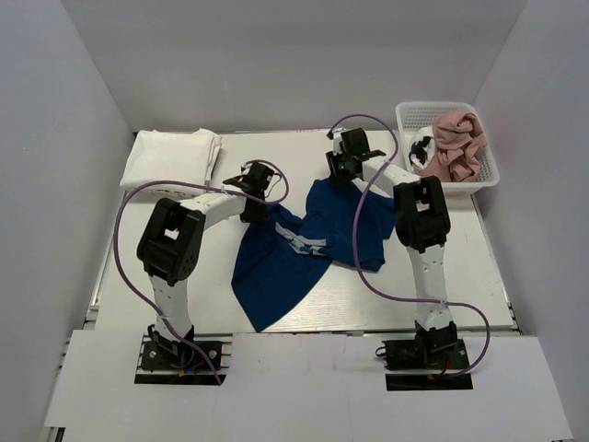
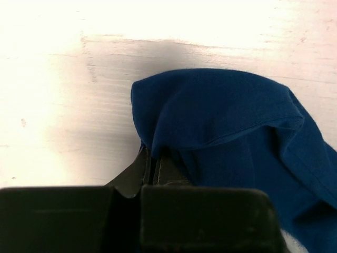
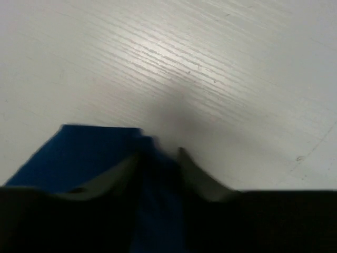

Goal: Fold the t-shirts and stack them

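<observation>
I record white shirts point(image 1: 172, 157) stacked; left gripper point(image 2: 154, 161) pinches and right gripper point(image 3: 158, 158) closes on the navy shirt point(image 1: 285, 258) (unfolded); pink shirt point(image 1: 456, 143) waits.

Plain white walls point(image 1: 276, 55) enclose a pale wood-grain table point(image 1: 460, 267) under bright, even light.
</observation>
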Tool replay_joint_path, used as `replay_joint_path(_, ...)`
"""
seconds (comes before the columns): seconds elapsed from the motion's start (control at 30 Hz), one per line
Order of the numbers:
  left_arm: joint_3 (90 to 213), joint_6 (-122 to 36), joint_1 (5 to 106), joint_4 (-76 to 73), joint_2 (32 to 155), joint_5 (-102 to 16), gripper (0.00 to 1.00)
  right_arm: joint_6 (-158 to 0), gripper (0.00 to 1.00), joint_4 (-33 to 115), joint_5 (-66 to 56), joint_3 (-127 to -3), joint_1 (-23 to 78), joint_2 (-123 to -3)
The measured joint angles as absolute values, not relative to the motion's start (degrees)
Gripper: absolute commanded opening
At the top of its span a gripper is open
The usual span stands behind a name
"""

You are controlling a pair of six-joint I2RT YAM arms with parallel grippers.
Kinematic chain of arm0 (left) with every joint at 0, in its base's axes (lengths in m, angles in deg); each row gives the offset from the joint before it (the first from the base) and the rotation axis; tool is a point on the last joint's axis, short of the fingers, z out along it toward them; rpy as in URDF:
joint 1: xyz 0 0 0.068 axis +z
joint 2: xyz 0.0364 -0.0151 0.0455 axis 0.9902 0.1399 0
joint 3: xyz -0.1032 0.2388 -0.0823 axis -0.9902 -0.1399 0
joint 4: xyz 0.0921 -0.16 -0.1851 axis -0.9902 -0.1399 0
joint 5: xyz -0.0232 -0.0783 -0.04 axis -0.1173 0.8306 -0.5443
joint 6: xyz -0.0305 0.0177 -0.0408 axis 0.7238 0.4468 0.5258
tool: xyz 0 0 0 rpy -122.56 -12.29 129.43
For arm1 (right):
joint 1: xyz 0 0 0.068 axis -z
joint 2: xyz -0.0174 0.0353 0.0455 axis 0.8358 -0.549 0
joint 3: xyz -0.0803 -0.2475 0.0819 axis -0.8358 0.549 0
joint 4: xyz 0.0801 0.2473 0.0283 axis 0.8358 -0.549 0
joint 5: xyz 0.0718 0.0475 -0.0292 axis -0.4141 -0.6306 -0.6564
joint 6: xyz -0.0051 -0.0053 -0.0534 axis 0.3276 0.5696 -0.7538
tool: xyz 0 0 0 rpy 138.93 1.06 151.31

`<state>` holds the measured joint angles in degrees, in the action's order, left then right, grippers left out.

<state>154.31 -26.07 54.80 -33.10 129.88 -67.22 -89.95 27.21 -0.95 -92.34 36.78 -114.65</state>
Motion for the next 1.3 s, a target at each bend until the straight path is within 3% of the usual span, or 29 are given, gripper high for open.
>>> replay_joint_path(0.03,154.3,-26.2,54.8,-33.4,129.7,-67.4,0.0,-89.9,0.19,27.0,-0.3,-92.9,36.4,-115.2)
replay_joint_path(0.07,154.3,-26.3,54.8,-33.8,129.3,-67.5,0.0,-89.3,0.0,26.8,0.3,-93.5,36.1,-115.4)
replay_joint_path(0.23,154.3,-26.9,54.8,-35.6,124.6,-70.7,0.0,-88.7,0.0,26.9,3.0,-93.1,35.2,-115.0)
replay_joint_path(0.37,154.3,-26.6,54.3,-37.8,115.9,-76.4,0.0,-87.8,0.0,28.4,7.3,-82.6,34.9,-105.8)
replay_joint_path(0.57,153.7,-24.5,53.4,-41.0,96.3,-82.5,0.0,-86.9,0.0,35.2,18.3,-64.9,34.8,-69.9)
replay_joint_path(0.73,152.1,-25.2,53.1,-39.6,78.4,-81.8,0.0,-86.8,0.0,44.1,21.6,-59.8,34.6,-42.5)
replay_joint_path(0.9,152.2,-28.2,52.9,-34.1,61.6,-72.7,0.0,-86.5,0.0,45.2,17.2,-59.7,34.3,-25.1)
replay_joint_path(1.07,157.2,-31.3,53.4,-31.0,52.7,-60.6,0.0,-86.8,0.0,42.7,11.7,-65.0,34.2,-19.4)
replay_joint_path(1.3,166.2,-33.3,53.8,-29.3,55.5,-52.9,0.0,-89.0,0.0,40.7,8.4,-77.4,34.2,-21.8)
